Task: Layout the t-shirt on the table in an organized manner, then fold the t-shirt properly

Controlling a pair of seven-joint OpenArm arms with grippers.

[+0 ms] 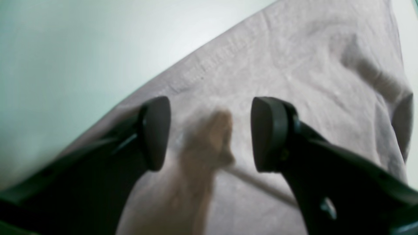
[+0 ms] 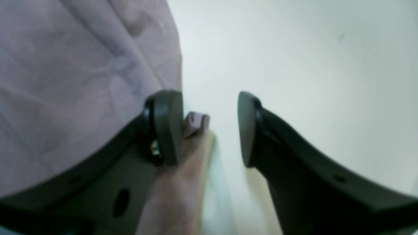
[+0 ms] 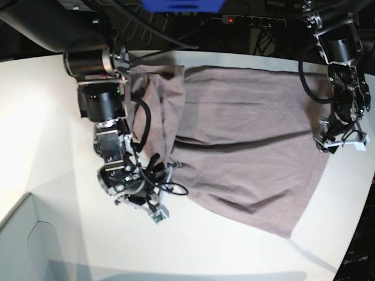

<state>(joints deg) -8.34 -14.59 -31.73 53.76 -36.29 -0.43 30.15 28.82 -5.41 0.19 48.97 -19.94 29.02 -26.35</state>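
Observation:
The mauve t-shirt point(image 3: 246, 134) lies spread on the white table point(image 3: 47, 117), its left part bunched in folds. My right gripper point(image 3: 157, 168) is low at the shirt's left hem. In the right wrist view this gripper point(image 2: 210, 129) is open, with a corner of the t-shirt point(image 2: 65, 81) against the left finger and bare table point(image 2: 294, 65) under the gap. My left gripper point(image 3: 324, 136) sits at the shirt's right edge. In the left wrist view it point(image 1: 212, 133) is open, and a raised ridge of the t-shirt point(image 1: 277, 65) stands between the pads, touching neither.
A pale grey-blue box corner point(image 3: 23, 246) sits at the front left. The table's curved edge point(image 3: 357, 234) runs close to the shirt's right side. A power strip point(image 3: 252, 20) and cables lie behind the table.

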